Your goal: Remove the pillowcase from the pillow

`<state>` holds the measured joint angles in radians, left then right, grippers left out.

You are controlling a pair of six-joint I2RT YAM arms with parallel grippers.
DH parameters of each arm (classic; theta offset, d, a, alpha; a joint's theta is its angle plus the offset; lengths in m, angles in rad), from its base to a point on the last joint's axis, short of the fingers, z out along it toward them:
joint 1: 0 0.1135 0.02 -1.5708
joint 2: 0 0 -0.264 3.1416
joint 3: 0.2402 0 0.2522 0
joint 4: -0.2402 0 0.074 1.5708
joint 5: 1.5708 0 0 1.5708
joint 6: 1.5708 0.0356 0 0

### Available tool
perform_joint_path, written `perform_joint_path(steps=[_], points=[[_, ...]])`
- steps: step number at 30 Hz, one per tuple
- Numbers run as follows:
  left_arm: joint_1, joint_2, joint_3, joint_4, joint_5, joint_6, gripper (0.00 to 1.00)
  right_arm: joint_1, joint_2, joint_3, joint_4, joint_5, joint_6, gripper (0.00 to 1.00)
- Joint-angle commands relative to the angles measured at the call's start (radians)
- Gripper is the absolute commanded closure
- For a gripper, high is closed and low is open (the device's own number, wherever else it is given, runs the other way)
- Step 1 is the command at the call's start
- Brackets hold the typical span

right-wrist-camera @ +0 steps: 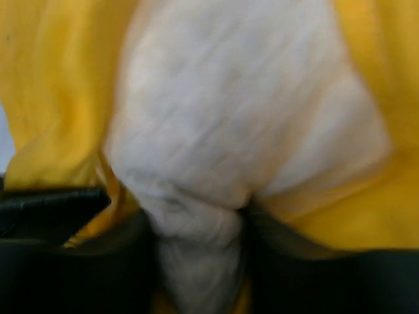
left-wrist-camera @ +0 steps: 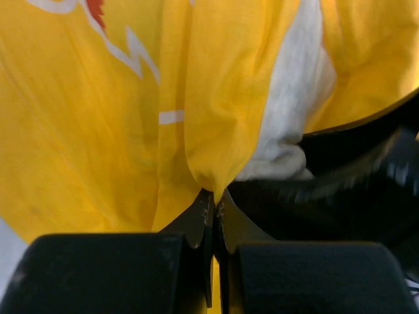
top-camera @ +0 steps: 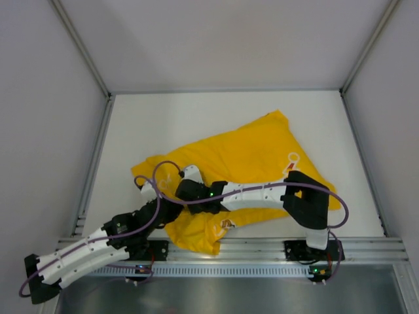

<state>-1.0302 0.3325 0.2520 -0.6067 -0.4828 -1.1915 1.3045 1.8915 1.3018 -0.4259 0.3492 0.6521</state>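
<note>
The yellow pillowcase (top-camera: 249, 157) lies crumpled across the middle of the table, still over most of the pillow. My left gripper (top-camera: 171, 191) is shut on a fold of the pillowcase (left-wrist-camera: 209, 131) at its near left end. My right gripper (top-camera: 190, 190) reaches in from the right, close beside the left one, and is closing on a bunched corner of the cream pillow (right-wrist-camera: 216, 163). The cream pillow also shows through the pillowcase opening in the left wrist view (left-wrist-camera: 294, 98). In the top view the pillow itself is hidden under the yellow cloth and the arms.
The table (top-camera: 150, 124) is white, walled by grey panels at left, back and right. A metal rail (top-camera: 262, 248) runs along the near edge by the arm bases. Purple cables (top-camera: 157, 171) loop over both arms.
</note>
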Motion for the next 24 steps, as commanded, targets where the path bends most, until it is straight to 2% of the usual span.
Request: perform_joint_path(steps=[1,2,3,8,18,24], points=[[0.001,-0.029,0.016,0.022,0.029,0.004,1.00,-0.023,0.067,-0.068,0.068,-0.070,0.081,0.73],[0.002,-0.033,0.029,0.024,0.038,0.006,1.00,-0.042,0.060,-0.079,0.087,-0.075,0.089,0.91],[0.001,-0.039,0.035,0.024,0.047,0.010,1.00,-0.080,0.051,-0.110,0.136,-0.087,0.093,1.00],[0.001,-0.046,0.093,0.044,0.141,0.044,1.00,-0.203,-0.026,-0.187,0.334,-0.234,0.126,1.00],[-0.001,0.077,0.174,0.205,0.378,0.093,1.00,-0.310,0.080,0.111,0.308,-0.289,0.201,1.00],[-0.001,-0.058,0.063,0.202,0.360,0.044,1.00,-0.440,0.000,0.076,0.378,-0.343,0.253,1.00]])
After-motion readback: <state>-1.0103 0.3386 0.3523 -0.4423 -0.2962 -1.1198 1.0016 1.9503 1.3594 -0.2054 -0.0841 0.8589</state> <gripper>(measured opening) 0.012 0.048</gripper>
